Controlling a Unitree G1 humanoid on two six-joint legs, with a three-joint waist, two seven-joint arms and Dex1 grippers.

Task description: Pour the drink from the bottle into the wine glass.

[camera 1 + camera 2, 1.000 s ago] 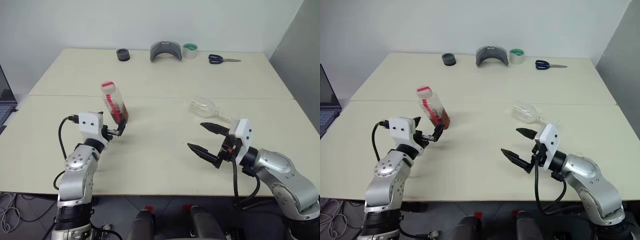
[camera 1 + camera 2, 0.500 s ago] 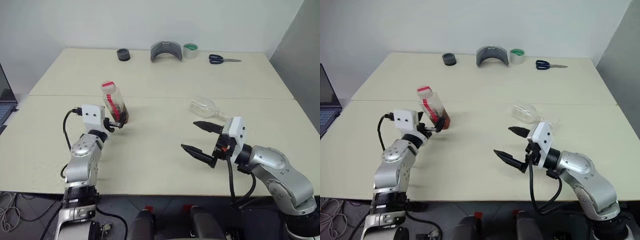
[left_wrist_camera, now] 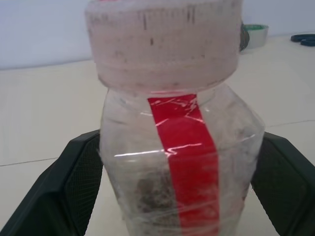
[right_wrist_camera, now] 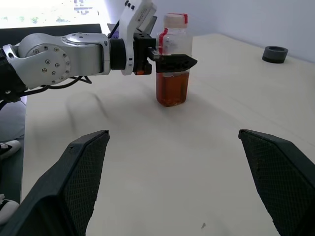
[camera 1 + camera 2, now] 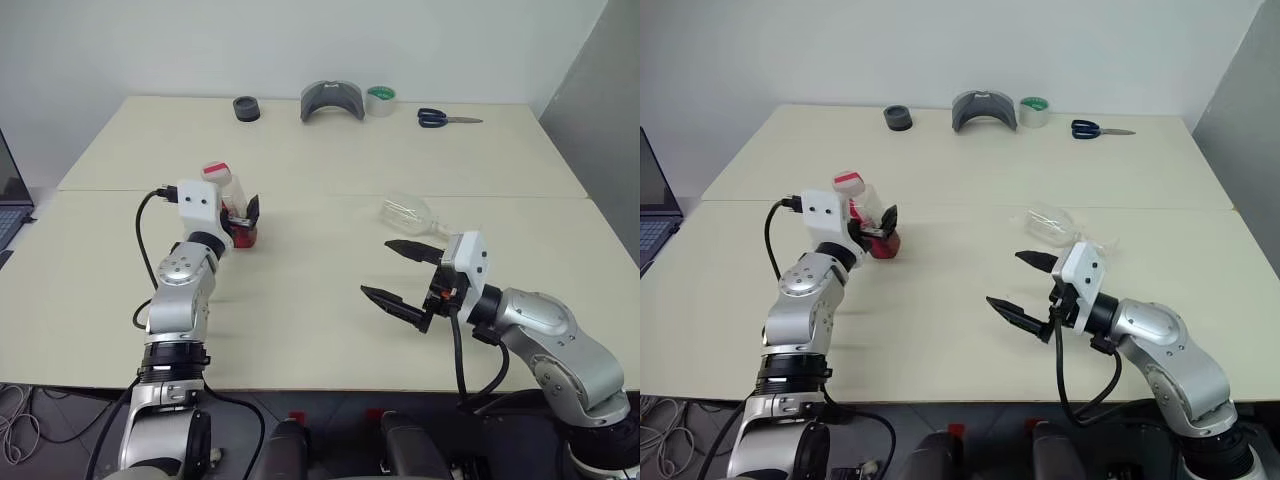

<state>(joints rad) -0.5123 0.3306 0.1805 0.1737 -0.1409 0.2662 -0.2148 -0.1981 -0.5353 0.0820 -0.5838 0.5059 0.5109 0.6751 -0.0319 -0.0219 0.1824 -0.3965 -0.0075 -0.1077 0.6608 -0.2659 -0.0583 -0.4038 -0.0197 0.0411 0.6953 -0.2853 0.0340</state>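
Observation:
The bottle stands upright on the left part of the table, clear with a red label strip and a pale cap. The reddish-brown drink fills its lower part. My left gripper is open, with one black finger on each side of the bottle just above the drink. The wine glass lies on its side right of centre, its stem pointing toward my right arm. My right gripper hovers open and empty just in front of the glass, apart from it.
Along the far edge lie blue-handled scissors, a green tape roll, a grey curved piece and a dark ring. A laptop corner shows at the left edge. A seam runs across the table.
My left gripper has reached forward, and its open fingers now stand on both sides of the bottle. The bottle and the glass have kept their places; the right gripper has shifted slightly to the left.

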